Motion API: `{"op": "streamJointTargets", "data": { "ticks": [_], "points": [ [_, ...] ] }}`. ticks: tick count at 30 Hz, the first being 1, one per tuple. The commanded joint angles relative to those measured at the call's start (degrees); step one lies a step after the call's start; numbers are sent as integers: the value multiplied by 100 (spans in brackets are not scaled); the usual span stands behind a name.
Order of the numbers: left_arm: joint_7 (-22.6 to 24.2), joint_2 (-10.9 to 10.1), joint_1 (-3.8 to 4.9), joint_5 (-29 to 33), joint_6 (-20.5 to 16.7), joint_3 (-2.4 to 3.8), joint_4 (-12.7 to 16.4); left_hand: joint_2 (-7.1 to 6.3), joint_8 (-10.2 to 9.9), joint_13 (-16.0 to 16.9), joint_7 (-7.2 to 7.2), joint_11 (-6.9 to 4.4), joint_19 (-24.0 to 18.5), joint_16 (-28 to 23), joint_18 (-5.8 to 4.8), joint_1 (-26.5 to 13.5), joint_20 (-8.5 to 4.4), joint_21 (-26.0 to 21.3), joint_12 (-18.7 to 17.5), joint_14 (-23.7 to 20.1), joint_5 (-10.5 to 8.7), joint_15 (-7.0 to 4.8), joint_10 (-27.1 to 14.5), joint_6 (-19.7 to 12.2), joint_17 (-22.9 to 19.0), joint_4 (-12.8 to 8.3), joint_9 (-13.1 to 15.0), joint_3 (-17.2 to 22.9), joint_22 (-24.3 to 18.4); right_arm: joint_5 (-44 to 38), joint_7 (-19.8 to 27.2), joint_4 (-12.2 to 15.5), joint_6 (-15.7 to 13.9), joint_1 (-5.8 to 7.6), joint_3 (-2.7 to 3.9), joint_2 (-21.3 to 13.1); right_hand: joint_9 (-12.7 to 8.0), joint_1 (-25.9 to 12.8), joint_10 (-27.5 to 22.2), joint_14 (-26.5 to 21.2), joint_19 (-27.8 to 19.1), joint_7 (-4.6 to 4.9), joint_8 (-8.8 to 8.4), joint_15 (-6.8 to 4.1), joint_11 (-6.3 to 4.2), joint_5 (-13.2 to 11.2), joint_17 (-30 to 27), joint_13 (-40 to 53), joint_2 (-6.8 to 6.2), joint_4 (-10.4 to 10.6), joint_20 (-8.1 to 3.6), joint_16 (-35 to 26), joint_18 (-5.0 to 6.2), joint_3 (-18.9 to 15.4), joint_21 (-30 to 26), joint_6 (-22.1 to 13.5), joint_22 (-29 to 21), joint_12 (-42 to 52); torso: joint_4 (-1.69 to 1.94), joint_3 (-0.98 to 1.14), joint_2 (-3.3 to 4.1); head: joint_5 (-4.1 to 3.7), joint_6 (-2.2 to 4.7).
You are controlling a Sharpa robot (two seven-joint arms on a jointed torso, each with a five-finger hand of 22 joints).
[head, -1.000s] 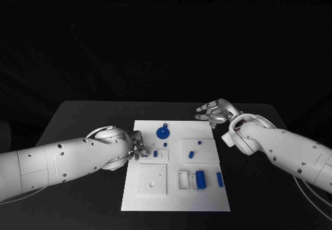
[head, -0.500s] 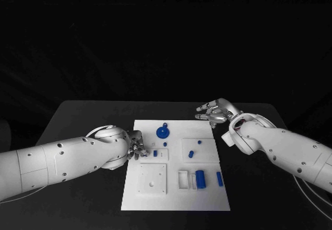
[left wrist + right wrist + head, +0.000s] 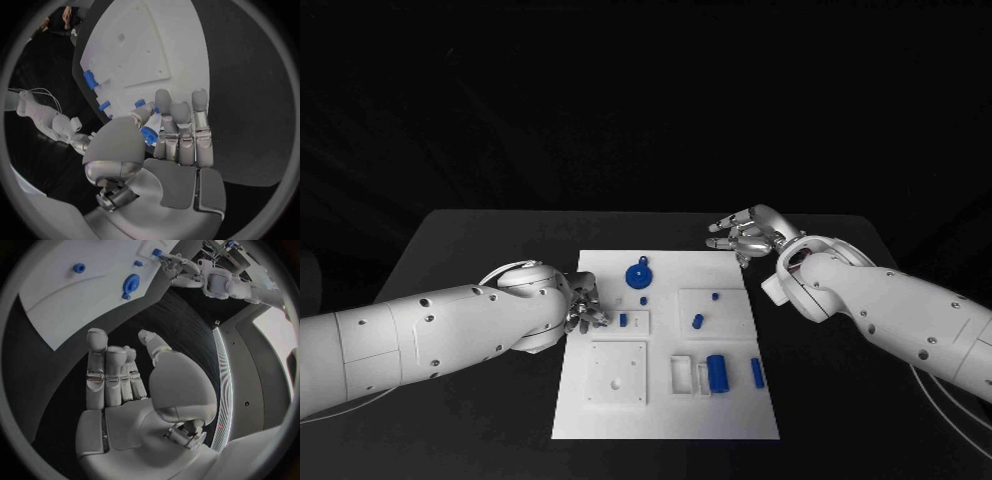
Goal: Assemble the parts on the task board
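My left hand (image 3: 580, 305) sits at the left edge of the task board (image 3: 666, 425), fingers drawn together, thumb and a fingertip pinching a small blue part (image 3: 149, 135) (the left wrist view shows it plainly between them). That part is at the left end of the small white plate, under my fingertips, touching or just above the board; I cannot tell which. My right hand (image 3: 747, 233) hangs over the black table (image 3: 473, 240) beyond the board's far right corner, fingers loosely spread and holding nothing. Out from my left hand, a round blue disc (image 3: 639, 276) lies toward the board's far edge, between my two hands. Nearer my right arm a short blue peg (image 3: 698, 321) stands in a square plate. Toward the near edge a blue cylinder (image 3: 718, 373) lies beside a white frame, with a slim blue bar (image 3: 757, 373) just to its right
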Motion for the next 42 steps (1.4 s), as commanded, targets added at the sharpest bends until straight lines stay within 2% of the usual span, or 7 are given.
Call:
{"op": "streamJointTargets", "data": {
  "ticks": [1,11,12,14,22,34,42],
  "points": [
    [-98,18,-51,-67,208,-43,-38,83,6,7,-350,-7,8,2,-35,154,5,-28,-5,-19,-34,6,29,334,-2,-315,-11,304,115,2,33,8,73,-3,3,-1,-8,-56,-50,-38,183,8,-21,0,8,30,-4,-8,9,35,7,-19,82,14,-35,-39,271,-3,4,-3,4,-1,1],
    [-80,70,-51,-65,182,-42,-106,77,17,14,-359,-13,19,8,-39,128,4,-34,12,-9,-186,3,33,319,-3,-236,-19,237,112,2,34,4,72,-3,3,8,-8,-56,-50,-38,183,8,-21,0,8,30,-4,-8,9,35,7,-19,82,14,-35,-39,271,-3,4,0,-1,7,-9],
    [-77,78,-51,-62,186,-42,-114,85,22,15,-367,-17,21,11,-42,118,5,-39,16,-7,-366,2,36,331,-2,-201,-21,204,110,2,34,3,72,-3,3,9,-8,-56,-50,-38,183,8,-21,0,8,30,-4,-8,9,35,7,-19,82,14,-35,-39,271,-3,2,0,-2,8,-12],
    [-71,98,-51,-51,198,-42,-135,67,11,16,-375,-17,30,16,-52,119,4,-58,21,-7,-480,1,38,337,0,-121,-46,118,107,2,34,1,73,-3,3,11,-8,-56,-50,-38,183,8,-21,0,8,30,-4,-8,9,35,7,-19,82,14,-35,-39,271,-3,0,0,-3,9,-16],
    [-48,165,-51,-4,236,-42,-208,-74,-25,11,-397,-25,51,14,-70,-52,-1,-101,20,-6,-459,-3,39,373,-4,48,-120,-4,106,2,33,-6,70,-3,3,9,-8,-50,-56,-39,185,8,-21,-1,8,42,-7,-17,8,48,7,-23,82,19,-46,-43,270,-8,-2,-1,3,-4,-20],
    [-39,198,-51,19,227,-43,-244,-151,-38,7,-408,-28,66,11,-79,-228,-5,-134,16,-9,-455,-7,40,404,-7,131,-158,-48,106,2,35,-17,72,-6,3,15,-8,-50,-56,-39,185,8,-21,-1,8,42,-7,-17,8,48,7,-23,82,19,-46,-43,270,-8,1,-2,-7,-18,-22],
    [-47,208,-51,21,197,-42,-253,-236,-34,5,-422,-35,83,9,-85,-352,-7,-165,17,-7,-480,-9,45,430,-11,280,-172,-66,107,2,36,-18,72,-10,3,13,-8,-50,-56,-39,185,8,-21,-1,8,42,-7,-17,8,48,7,-23,82,19,-46,-43,270,-8,2,-1,-2,-27,-19]
  ]
}}
